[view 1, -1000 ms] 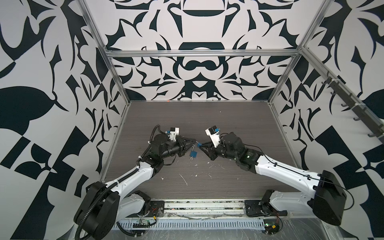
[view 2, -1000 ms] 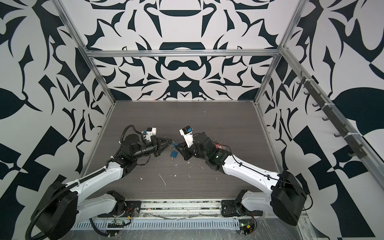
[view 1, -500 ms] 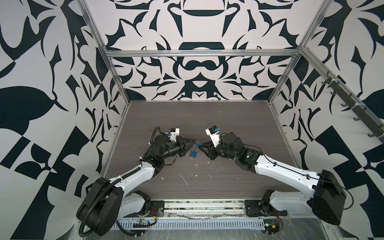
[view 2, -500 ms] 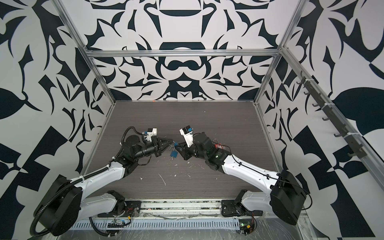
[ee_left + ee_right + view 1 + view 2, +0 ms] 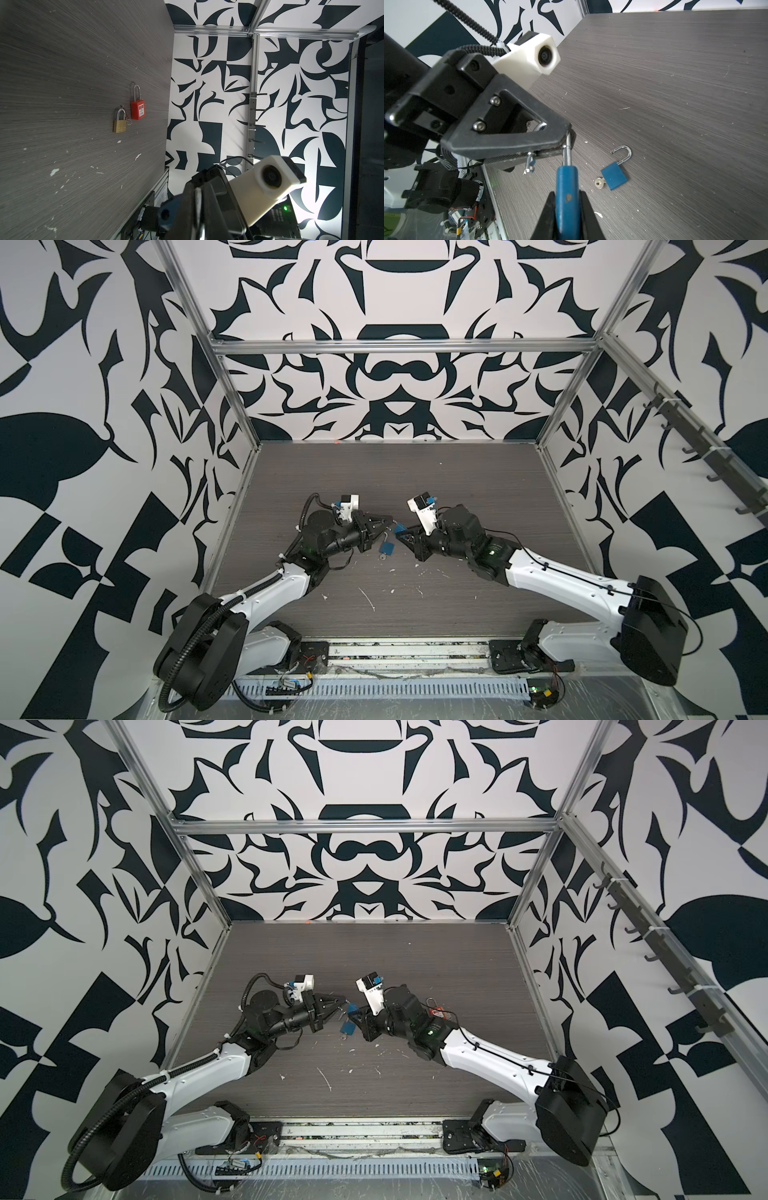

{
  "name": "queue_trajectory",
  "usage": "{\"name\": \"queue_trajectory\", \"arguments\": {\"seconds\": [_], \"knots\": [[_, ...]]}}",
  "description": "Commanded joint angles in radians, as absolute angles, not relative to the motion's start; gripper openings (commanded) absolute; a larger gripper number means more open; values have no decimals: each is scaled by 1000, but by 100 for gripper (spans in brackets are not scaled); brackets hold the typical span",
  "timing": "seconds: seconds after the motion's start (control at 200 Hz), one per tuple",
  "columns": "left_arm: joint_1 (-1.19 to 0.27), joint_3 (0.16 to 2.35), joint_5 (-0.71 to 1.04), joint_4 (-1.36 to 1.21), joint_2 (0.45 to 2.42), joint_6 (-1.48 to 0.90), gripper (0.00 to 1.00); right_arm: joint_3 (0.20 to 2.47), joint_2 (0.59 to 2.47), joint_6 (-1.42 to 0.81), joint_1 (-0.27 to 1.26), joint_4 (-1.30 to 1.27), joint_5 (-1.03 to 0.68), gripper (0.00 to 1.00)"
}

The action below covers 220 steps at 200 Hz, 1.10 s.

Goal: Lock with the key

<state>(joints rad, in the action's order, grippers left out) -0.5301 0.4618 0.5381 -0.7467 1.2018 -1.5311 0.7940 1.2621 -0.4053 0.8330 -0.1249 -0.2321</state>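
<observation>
A blue padlock (image 5: 566, 197) hangs in the air between both arms, small in both top views (image 5: 400, 527) (image 5: 352, 1008). My right gripper (image 5: 566, 200) (image 5: 402, 531) is shut on its blue body. Its silver shackle (image 5: 566, 154) runs up into the tips of my left gripper (image 5: 568, 134) (image 5: 388, 524) (image 5: 197, 193), which is shut on it. The shackle's free leg (image 5: 530, 164) sticks out loose. A second blue padlock (image 5: 613, 178) (image 5: 386, 548) lies on the table with its shackle open and a silver key (image 5: 599, 183) (image 5: 381, 568) in its base.
A red padlock (image 5: 137, 110) (image 5: 434, 1011) and a brass padlock (image 5: 120, 125) lie side by side on the table behind my right arm. White flecks (image 5: 368, 599) are scattered over the dark wood table (image 5: 415, 472). Patterned walls enclose three sides.
The left arm's elbow has shifted slightly. Both grippers stay together at the raised blue padlock, and the padlock with the key has not moved.
</observation>
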Motion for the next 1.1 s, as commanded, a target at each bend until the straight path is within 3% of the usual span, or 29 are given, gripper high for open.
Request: {"name": "queue_trajectory", "arguments": {"seconds": [0.0,0.065,0.155,0.39,0.5,0.585,0.675,0.735,0.86,1.095], "knots": [[-533,438,546,-814,1202,-1529,0,833,1215,-441,832,-161,-221,17],[-533,434,542,-832,1207,-1531,0,835,1207,-447,830,-161,-224,25],[-534,439,540,-849,1218,-1539,0,836,1209,-455,830,-171,-233,26],[-534,445,549,-893,1249,-1557,0,850,1224,-458,831,-160,-248,14],[-532,441,544,-901,1249,-1543,0,847,1214,-470,830,-159,-255,0],[-523,446,555,-913,1242,-1491,0,851,1209,-491,816,-144,-290,0],[-501,443,576,-882,1211,-1411,42,883,1225,-535,771,-94,-414,0],[-482,447,592,-807,1179,-1352,58,912,1250,-578,731,-57,-528,0],[-430,457,663,-721,1115,-1277,67,940,1298,-651,685,-42,-735,0],[-391,479,732,-518,996,-1117,73,956,1330,-728,676,-81,-841,0]]}}
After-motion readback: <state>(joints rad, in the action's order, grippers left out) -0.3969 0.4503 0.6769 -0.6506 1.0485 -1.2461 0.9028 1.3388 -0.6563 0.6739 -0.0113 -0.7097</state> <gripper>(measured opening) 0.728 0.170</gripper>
